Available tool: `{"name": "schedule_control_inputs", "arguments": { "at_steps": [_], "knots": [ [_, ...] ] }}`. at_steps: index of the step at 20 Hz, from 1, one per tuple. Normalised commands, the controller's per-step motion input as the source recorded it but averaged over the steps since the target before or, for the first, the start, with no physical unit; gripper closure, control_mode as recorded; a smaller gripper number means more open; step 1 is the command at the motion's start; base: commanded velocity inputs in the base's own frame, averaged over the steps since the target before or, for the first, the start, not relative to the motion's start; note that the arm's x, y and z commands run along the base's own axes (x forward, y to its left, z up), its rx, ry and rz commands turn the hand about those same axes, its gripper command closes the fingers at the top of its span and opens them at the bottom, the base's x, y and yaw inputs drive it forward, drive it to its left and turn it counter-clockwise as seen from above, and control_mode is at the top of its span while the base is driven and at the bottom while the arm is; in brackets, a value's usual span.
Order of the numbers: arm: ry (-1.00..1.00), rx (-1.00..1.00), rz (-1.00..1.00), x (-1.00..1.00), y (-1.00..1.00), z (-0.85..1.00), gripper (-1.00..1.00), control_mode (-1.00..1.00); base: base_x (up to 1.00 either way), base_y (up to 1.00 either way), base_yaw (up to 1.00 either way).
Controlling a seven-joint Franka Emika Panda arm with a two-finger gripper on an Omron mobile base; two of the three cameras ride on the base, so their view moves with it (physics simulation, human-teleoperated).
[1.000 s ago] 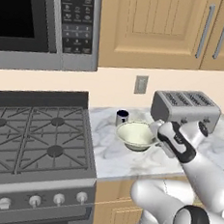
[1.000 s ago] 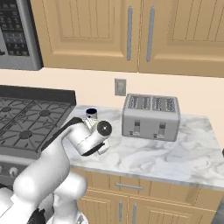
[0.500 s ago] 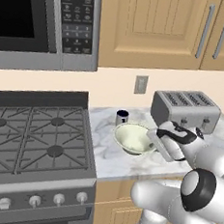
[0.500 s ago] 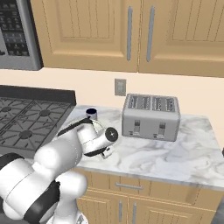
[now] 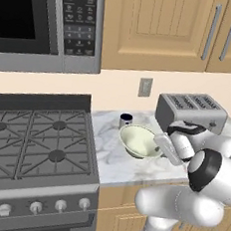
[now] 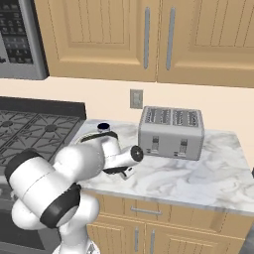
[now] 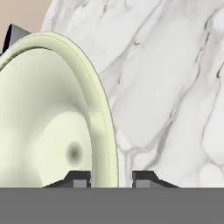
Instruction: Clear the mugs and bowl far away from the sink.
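Just to the left of the toaster [image 5: 192, 111], the bowl [image 5: 139, 140] sits on the marble counter [image 5: 114, 160], its rim between the gripper's [image 7: 111, 177] slightly parted fingers, navy mug [image 5: 126, 120] behind.

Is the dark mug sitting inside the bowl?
No, the dark mug stands on the marble counter behind the bowl, toward the wall.

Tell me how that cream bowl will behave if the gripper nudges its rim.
The bowl looks rigid, so it should slide on the smooth marble counter. Its flaring sides may make it tip. It could bump the dark mug behind it.
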Motion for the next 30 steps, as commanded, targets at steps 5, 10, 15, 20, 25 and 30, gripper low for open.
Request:
{"name": "schedule_control_inputs", "arguments": {
  "at_steps": [5, 10, 15, 20, 25, 30],
  "knots": [
    [-0.11, 0.05, 0.02, -0.18, -0.13, 0.4, -1.0, -1.0, 0.0, 0.0, 0.0],
    [-0.02, 0.09, 0.02, -0.2, -0.15, 0.71, -1.0, -1.0, 0.0, 0.0, 0.0],
    [0.07, 0.09, 0.0, -0.09, -0.21, 0.89, -1.0, -1.0, 0.0, 0.0, 0.0],
    [0.32, 0.03, -0.04, -0.19, -0.26, 0.79, -1.0, -1.0, 0.0, 0.0, 0.0],
    [0.23, -0.04, -0.01, -0.7, -0.05, 0.54, -1.0, -1.0, 0.0, 0.0, 0.0],
    [0.0, -0.17, 0.0, -0.84, 0.0, 0.22, -1.0, -1.0, 0.0, 0.0, 0.0]
  ]
}}
